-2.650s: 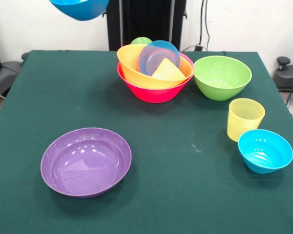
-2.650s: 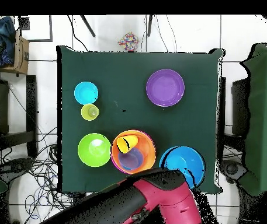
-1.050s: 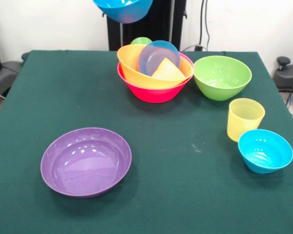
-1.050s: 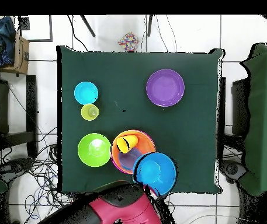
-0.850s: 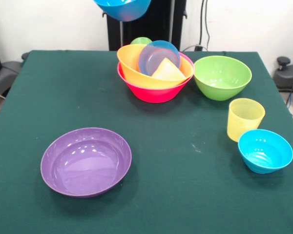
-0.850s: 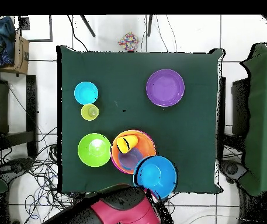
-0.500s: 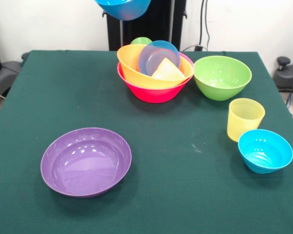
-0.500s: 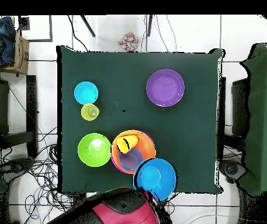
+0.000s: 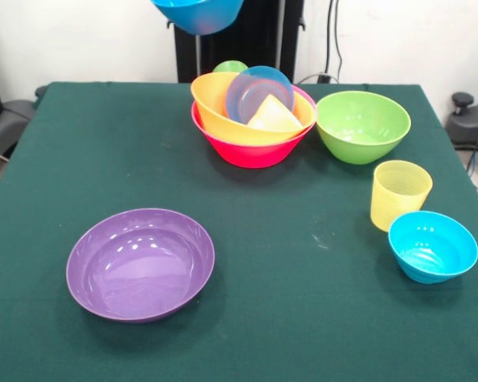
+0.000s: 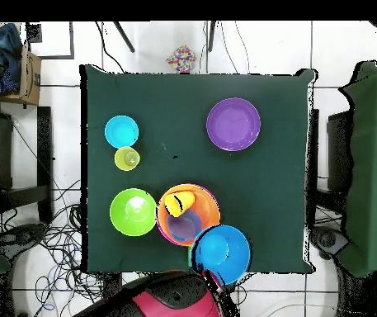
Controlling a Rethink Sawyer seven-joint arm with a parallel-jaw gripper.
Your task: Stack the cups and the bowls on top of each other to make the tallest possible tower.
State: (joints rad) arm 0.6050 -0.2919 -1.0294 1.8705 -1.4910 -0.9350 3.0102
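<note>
Front view: raised medium blue plastic bowl [image 9: 197, 13] hides the gripper; grip state indeterminable. Hazard: off-centre release topples the leaning pink-based tower [image 9: 252, 119].

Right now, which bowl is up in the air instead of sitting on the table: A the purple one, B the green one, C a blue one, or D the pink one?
C: a medium blue bowl hangs above the pile, clear of the table.
</note>
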